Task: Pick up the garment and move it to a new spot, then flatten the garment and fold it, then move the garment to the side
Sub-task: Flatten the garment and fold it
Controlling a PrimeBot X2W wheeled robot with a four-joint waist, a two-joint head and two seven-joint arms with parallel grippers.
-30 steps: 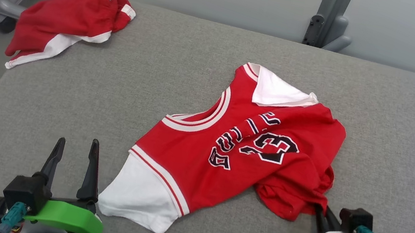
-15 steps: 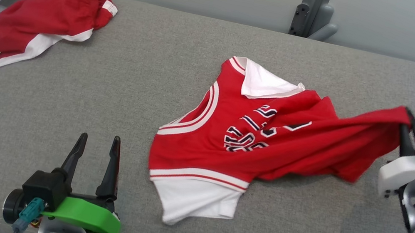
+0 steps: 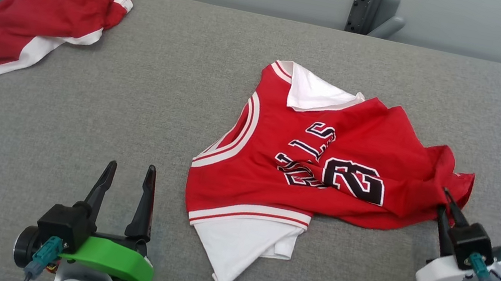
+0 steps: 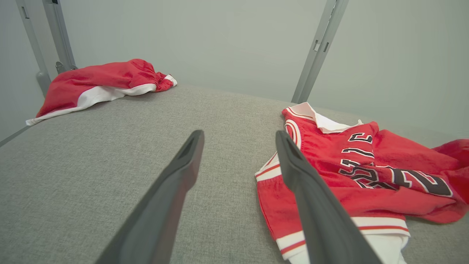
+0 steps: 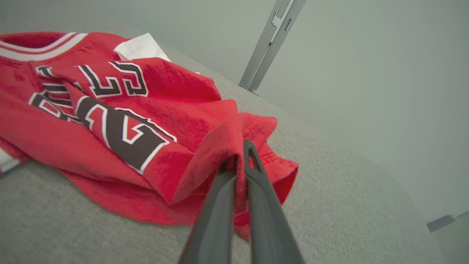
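Since half a second ago, your right gripper [image 3: 444, 199] has come down from mid-height at the right edge of the head view to the lower right. The hem it carried no longer hangs stretched. It now hangs bunched above the grey padded surface [image 3: 136, 91], which spans nearly the whole frame.

The jersey [image 3: 307, 165] sits right of centre, front up, mostly spread but rumpled. Its neckline faces left, one white sleeve is folded back over the jersey's top edge and the other points to the bottom centre. The black lettering and number lie open to view, crossed by a fold. A second red and white garment [image 3: 41, 19] is heaped in the upper left corner, well apart from the jersey.

Your right gripper is clamped on the jersey's red hem at its right end. In the right wrist view the cloth is pinched between the two closed fingers. Your left gripper [image 3: 131, 166] sits at the lower left with its fingers spread wide, grasping nothing, just beside the jersey's lower sleeve. A grey metal post [image 3: 369, 8] stands at the top centre.
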